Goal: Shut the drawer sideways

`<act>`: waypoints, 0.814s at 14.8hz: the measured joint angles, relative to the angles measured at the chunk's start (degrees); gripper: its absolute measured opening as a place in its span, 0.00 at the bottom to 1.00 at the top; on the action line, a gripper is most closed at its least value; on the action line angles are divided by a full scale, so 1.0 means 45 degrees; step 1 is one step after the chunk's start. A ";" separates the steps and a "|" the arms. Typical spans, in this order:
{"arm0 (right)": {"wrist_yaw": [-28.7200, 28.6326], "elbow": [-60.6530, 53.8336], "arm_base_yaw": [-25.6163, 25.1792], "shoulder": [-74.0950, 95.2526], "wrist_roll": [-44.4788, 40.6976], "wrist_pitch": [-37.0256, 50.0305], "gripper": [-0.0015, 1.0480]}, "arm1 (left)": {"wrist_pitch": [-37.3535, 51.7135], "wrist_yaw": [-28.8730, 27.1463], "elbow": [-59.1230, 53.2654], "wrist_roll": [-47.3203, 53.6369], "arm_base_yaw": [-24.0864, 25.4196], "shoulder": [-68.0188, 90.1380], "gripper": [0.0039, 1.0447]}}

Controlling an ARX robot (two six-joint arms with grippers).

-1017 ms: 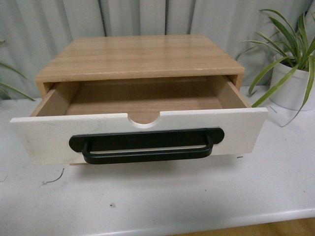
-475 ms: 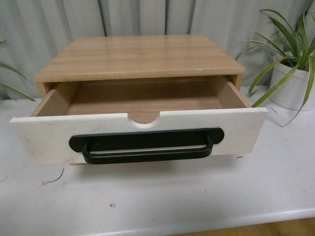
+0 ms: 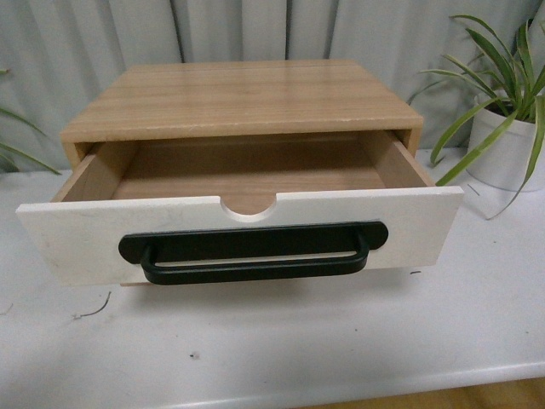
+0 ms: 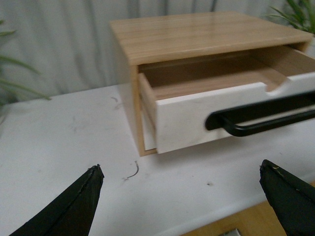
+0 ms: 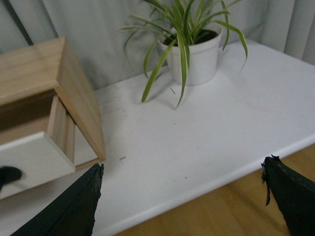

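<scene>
The drawer [image 3: 77, 234] stands pulled well out of a light wood cabinet [image 3: 243, 98] on the white table. Its white front carries a long black bar handle [image 3: 254, 256] and a half-round notch [image 3: 249, 207] in the top edge; the light wood inside is empty. Neither gripper shows in the front view. In the left wrist view my left gripper [image 4: 182, 196] is open and empty above the table's front edge, short of the drawer's left end [image 4: 182, 120]. In the right wrist view my right gripper [image 5: 184, 196] is open and empty over the table edge, to the right of the drawer [image 5: 29, 160].
A potted spider plant in a white pot [image 3: 507, 149] stands at the back right, also in the right wrist view [image 5: 194, 54]. Grey curtains hang behind. A small wire scrap [image 3: 92, 312] lies on the table [image 3: 341, 341] at the front left. Wood floor shows below the table edge.
</scene>
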 joint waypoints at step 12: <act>-0.0204 0.3167 0.4775 1.0443 -0.8121 0.2521 0.94 | 0.8349 -0.0826 -0.0418 0.9724 -0.3133 1.0365 0.94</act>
